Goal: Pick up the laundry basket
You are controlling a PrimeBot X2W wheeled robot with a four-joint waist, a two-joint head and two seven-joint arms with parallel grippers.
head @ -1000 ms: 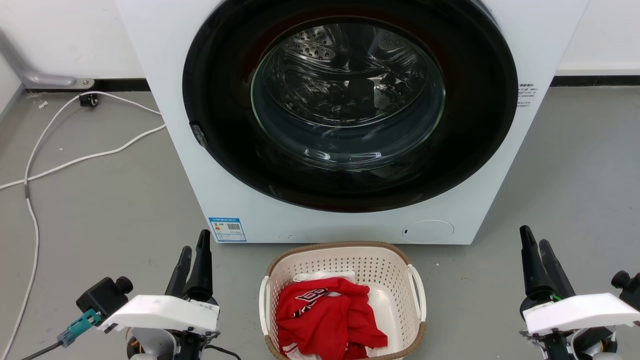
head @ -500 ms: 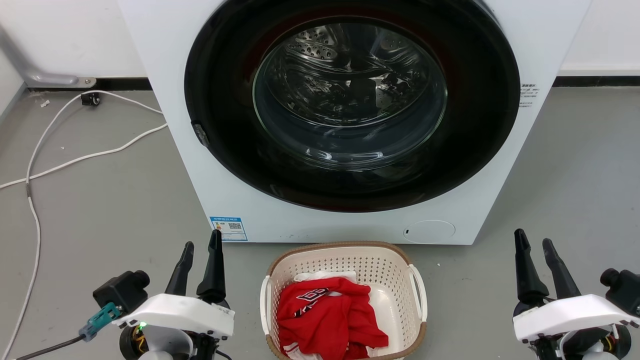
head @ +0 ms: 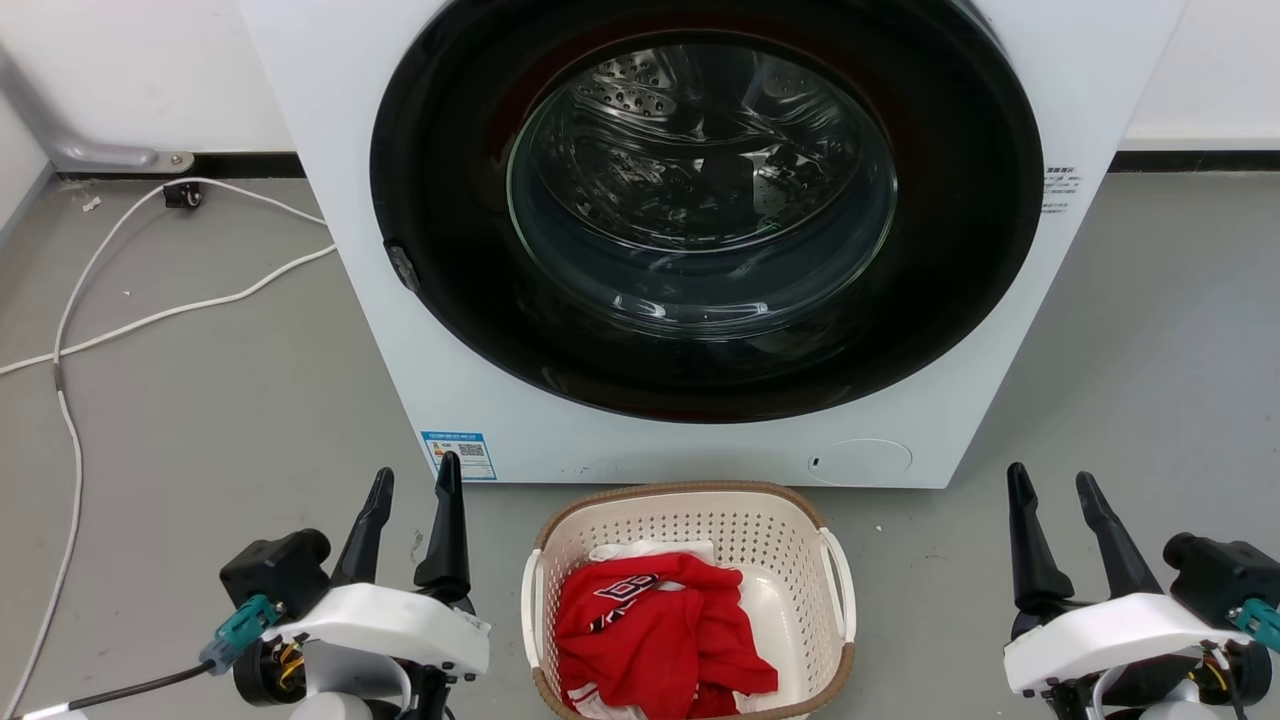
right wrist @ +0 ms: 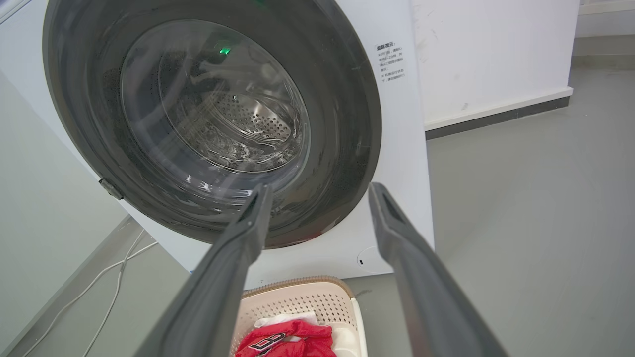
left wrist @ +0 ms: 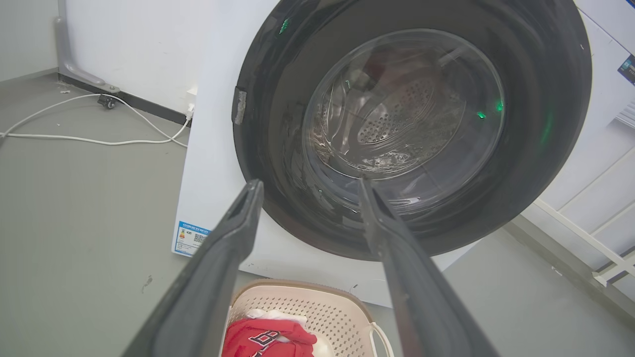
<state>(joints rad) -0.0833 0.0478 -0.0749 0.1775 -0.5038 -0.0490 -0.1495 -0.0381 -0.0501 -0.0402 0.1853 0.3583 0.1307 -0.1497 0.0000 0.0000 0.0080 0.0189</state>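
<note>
The laundry basket (head: 760,545) is cream-white and perforated, with a brown woven rim and white loop side handles. It stands on the floor just in front of the washer, holding red and white clothes (head: 655,630). My left gripper (head: 416,478) is open to the basket's left, fingers pointing forward, not touching it. On the basket's right my right gripper (head: 1052,477) is open too, and farther off. Both wrist views show the basket low between the fingers: the basket (left wrist: 317,310) on the left wrist, the basket (right wrist: 302,300) on the right. Left gripper (left wrist: 307,184) and right gripper (right wrist: 320,187) hold nothing.
The white front-loading washer (head: 700,230) stands close behind the basket with its round dark door shut. White cables (head: 130,300) trail across the grey floor at the left. A white wall with a dark skirting runs behind.
Both grippers have shifted inward toward the basket, the left one rightward and the right one leftward. The basket has not moved.
</note>
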